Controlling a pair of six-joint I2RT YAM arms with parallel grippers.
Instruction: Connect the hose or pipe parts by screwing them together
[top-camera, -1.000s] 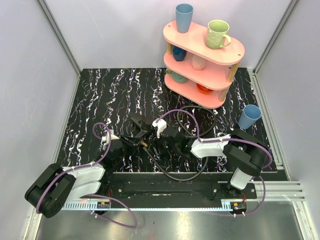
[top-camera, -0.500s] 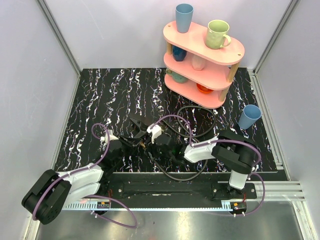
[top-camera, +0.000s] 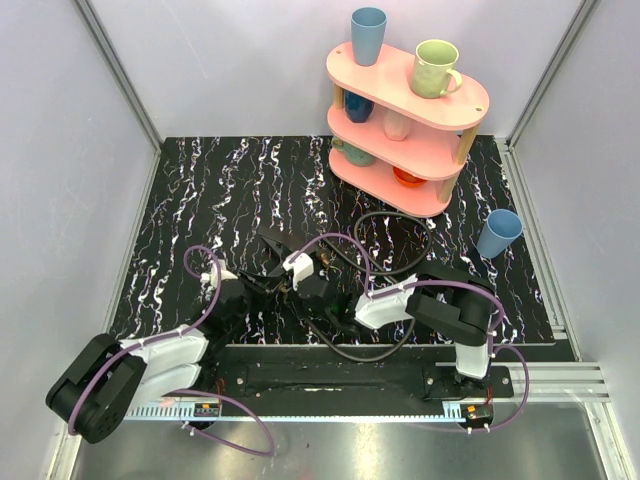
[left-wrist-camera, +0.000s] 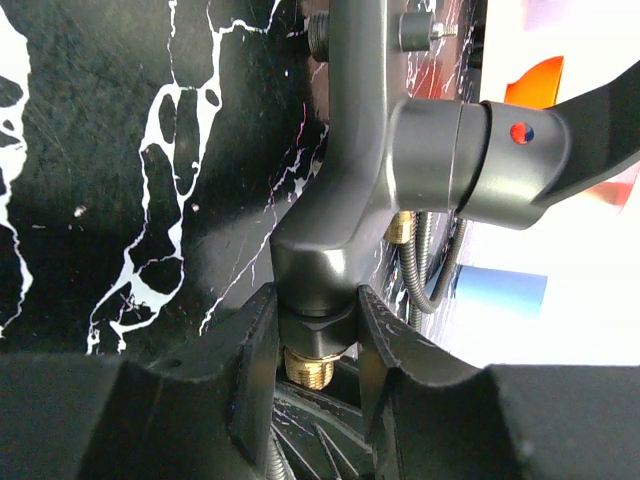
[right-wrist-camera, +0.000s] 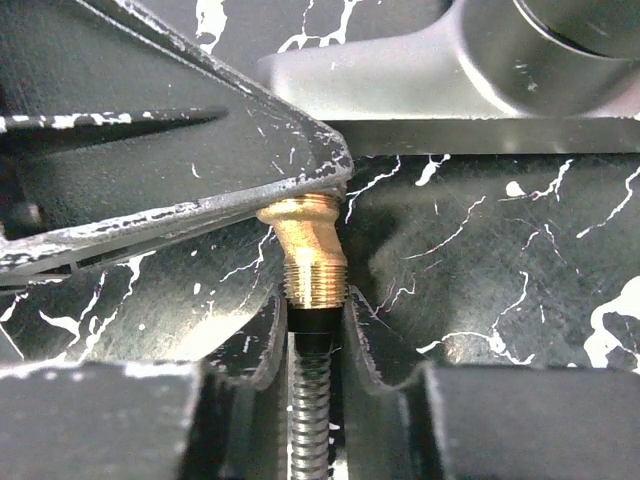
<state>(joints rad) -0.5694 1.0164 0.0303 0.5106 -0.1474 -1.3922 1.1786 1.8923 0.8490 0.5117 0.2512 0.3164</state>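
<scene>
In the left hand (left-wrist-camera: 316, 310), pinched at its lower collar between both fingers (left-wrist-camera: 250, 360): the dark angular piece (left-wrist-camera: 340, 220), rising away past the fingertips, then bending off to the right. Just back of the grip, toward the wrist, its brass threaded end (left-wrist-camera: 308, 366), bare.

In the right hand (right-wrist-camera: 313, 305), squeezed between close-set fingers (right-wrist-camera: 260, 350): the black collar at the end of the hose (right-wrist-camera: 308, 440), with the braided length running back toward the wrist. Straight ahead of those fingertips, a brass fitting (right-wrist-camera: 312, 255) seated on that collar, its far end tucked under a scuffed dark edge. No telling whether any thread has caught.

From above, both hands tip to tip, low over the near middle of the table (top-camera: 200, 190). Behind the right hand, hose slack curving along the table's near edge; beyond that hand, another black loop lying flat. Farther off to that hand's right, a blue cup (top-camera: 497, 233) upright on the table. Farthest out, a pink shelf (top-camera: 395, 88) holding cups, with a green mug (top-camera: 433, 68) on its top tier.
</scene>
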